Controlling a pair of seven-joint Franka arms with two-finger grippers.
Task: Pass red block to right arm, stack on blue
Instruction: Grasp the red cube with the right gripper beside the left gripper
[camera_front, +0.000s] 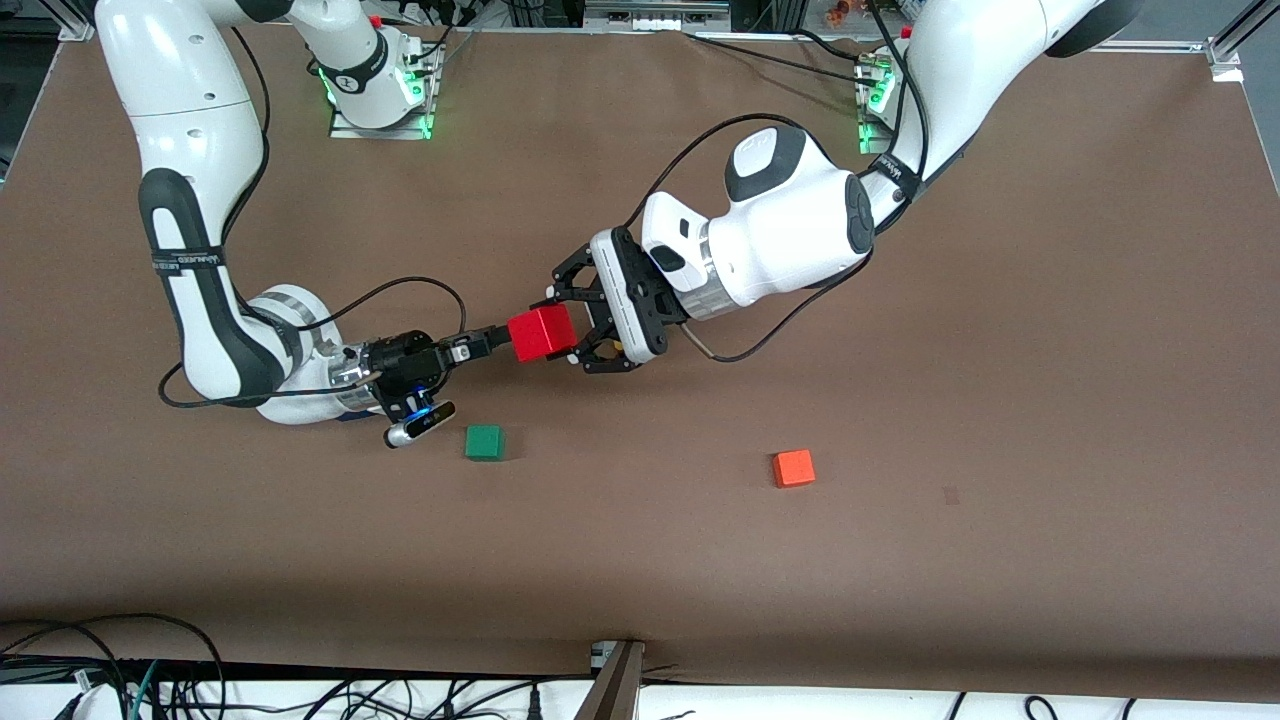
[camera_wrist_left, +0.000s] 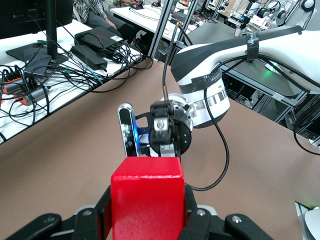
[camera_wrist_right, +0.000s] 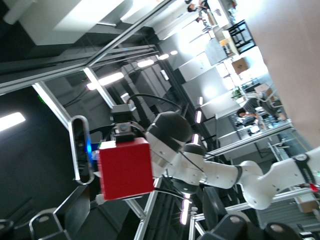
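My left gripper (camera_front: 563, 330) is shut on the red block (camera_front: 541, 333) and holds it in the air over the middle of the table. In the left wrist view the red block (camera_wrist_left: 147, 202) fills the space between the black fingers (camera_wrist_left: 102, 215). My right gripper (camera_front: 493, 343) is level with the block and points at it from the right arm's end. Its tip is right at the block's face. In the right wrist view the red block (camera_wrist_right: 125, 167) floats ahead of my wide-open fingers (camera_wrist_right: 45, 222). The blue cube is out of view.
A green cube (camera_front: 485, 442) lies on the brown table (camera_front: 1000, 400), nearer to the front camera than my right gripper. An orange cube (camera_front: 793, 468) lies toward the left arm's end, also nearer to the camera. Cables run along the table's edges.
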